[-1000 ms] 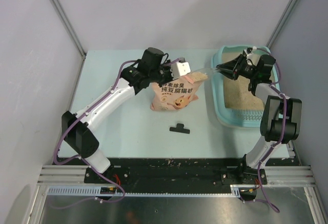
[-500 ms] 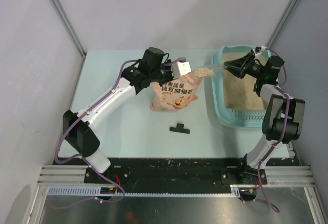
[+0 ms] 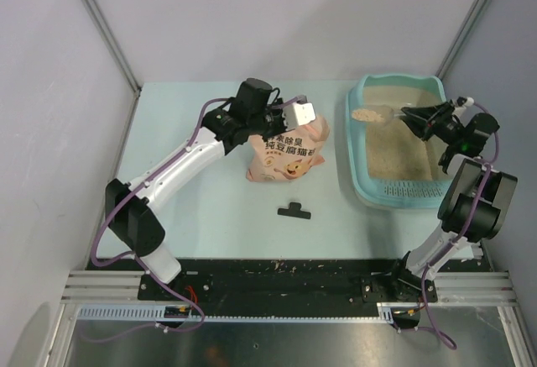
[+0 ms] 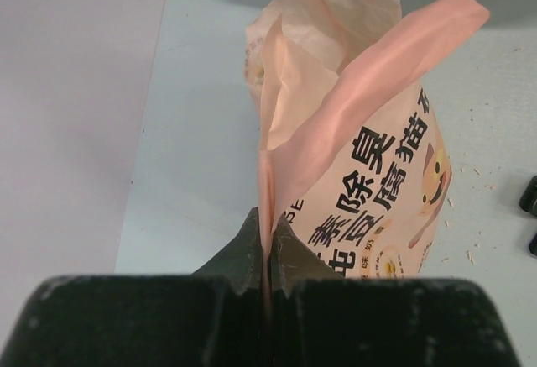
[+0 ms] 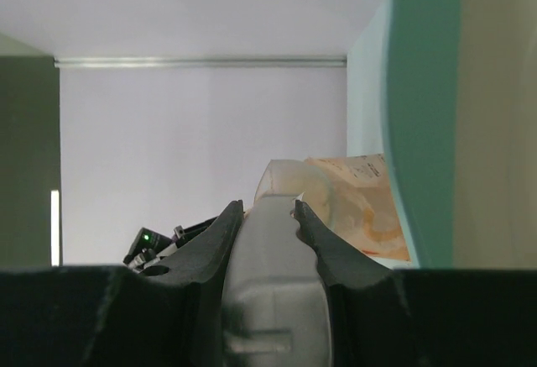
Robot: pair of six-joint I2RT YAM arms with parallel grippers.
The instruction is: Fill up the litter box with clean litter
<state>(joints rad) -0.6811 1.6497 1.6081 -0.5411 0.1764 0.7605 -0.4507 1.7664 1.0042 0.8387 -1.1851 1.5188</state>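
Note:
The teal litter box [image 3: 356,159] lies at the right of the table, with beige clean litter [image 3: 394,153] spread over its floor. My right gripper [image 3: 413,115] is shut on the handle of a clear plastic scoop [image 3: 377,115], which holds a heap of litter over the box's far left part. In the right wrist view the scoop [image 5: 277,249] sits between the fingers and the box's rim [image 5: 419,115] stands at the right. My left gripper [image 3: 277,120] is shut on the top edge of the peach-pink cat bag [image 3: 284,155], which stands upright; the pinched edge shows in the left wrist view [image 4: 267,216].
A small black clip [image 3: 294,211] lies on the table in front of the bag. Grey walls close in the table on the left, back and right. The box's perforated ledge [image 3: 405,191] is at its near end.
My right gripper has carried the loaded scoop rightwards from beside the bag's mouth to over the litter box. The left gripper and the bag have stayed put.

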